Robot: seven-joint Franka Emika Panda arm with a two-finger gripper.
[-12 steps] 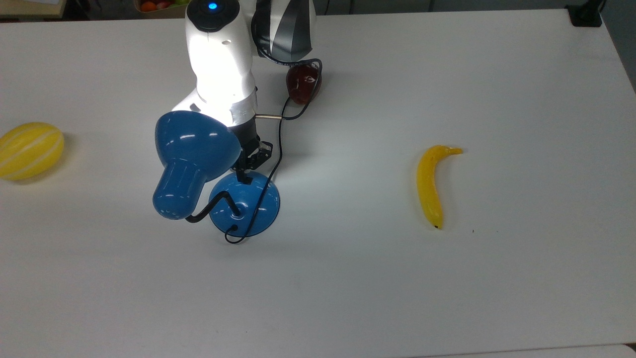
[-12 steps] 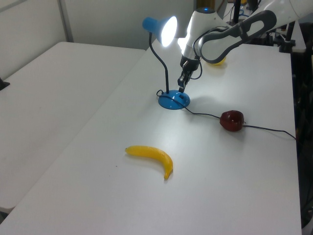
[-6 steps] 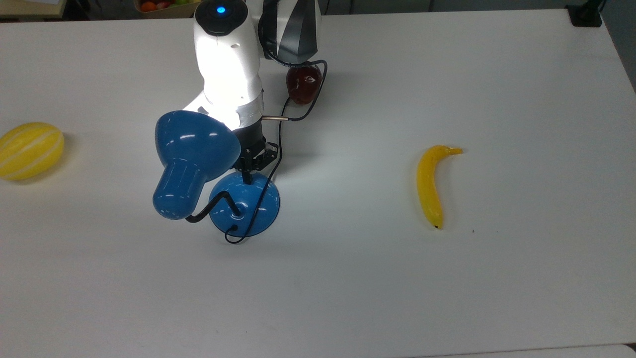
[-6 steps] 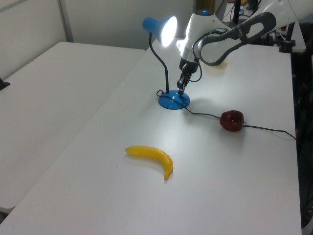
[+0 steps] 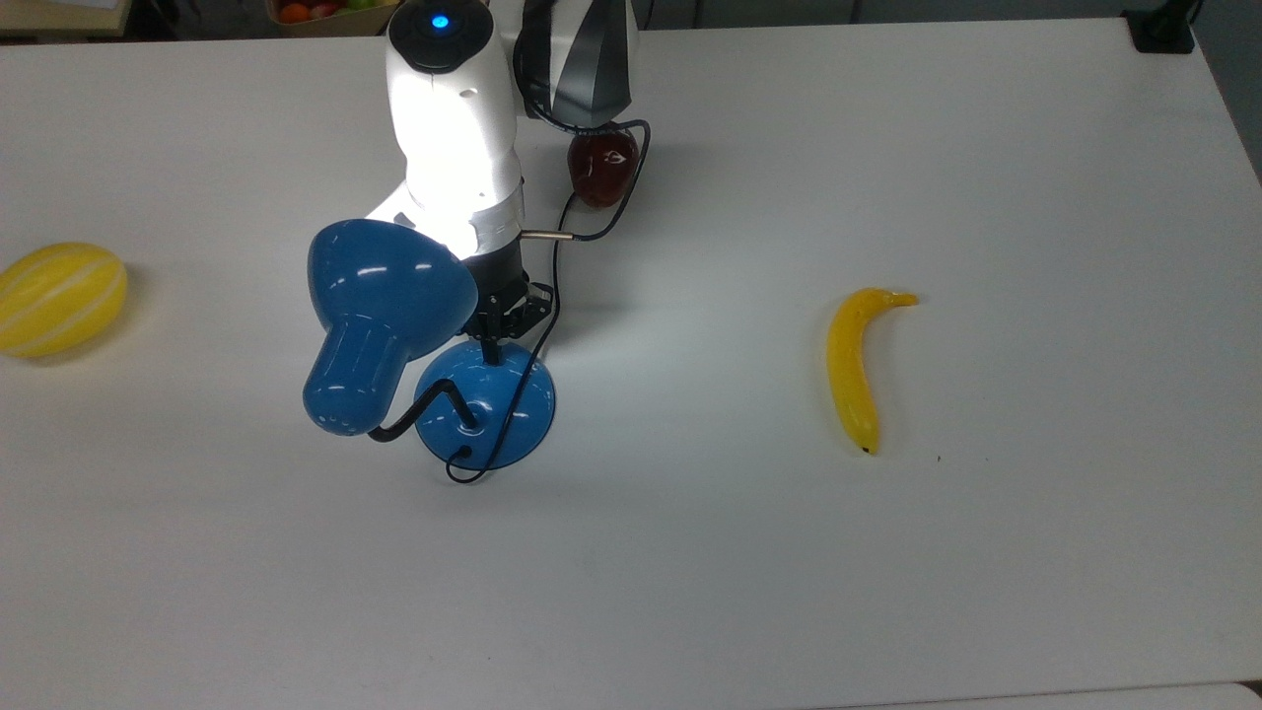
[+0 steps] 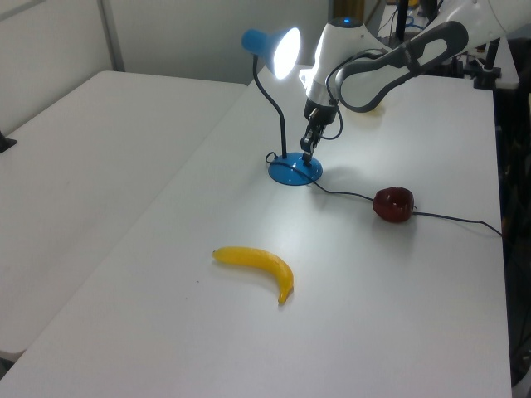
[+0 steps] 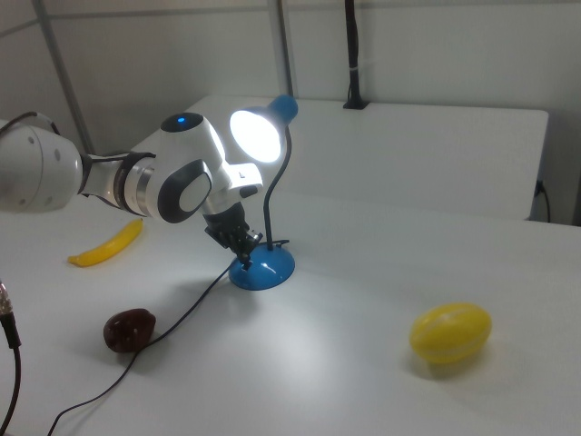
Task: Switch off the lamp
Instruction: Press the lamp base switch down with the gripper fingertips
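My gripper, fingers seemingly pinched together, hovers at the lit glossy blue desk lamp's domed base.

Lit blue lamp, gripper at its base

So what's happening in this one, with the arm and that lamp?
The arm has its claw down at the blue base of the lamp, at the edge nearest the arm. The lamp is lit; its shade glows in the right view. A banana, a yellow melon and a dark red fruit lie apart on the white table, untouched.
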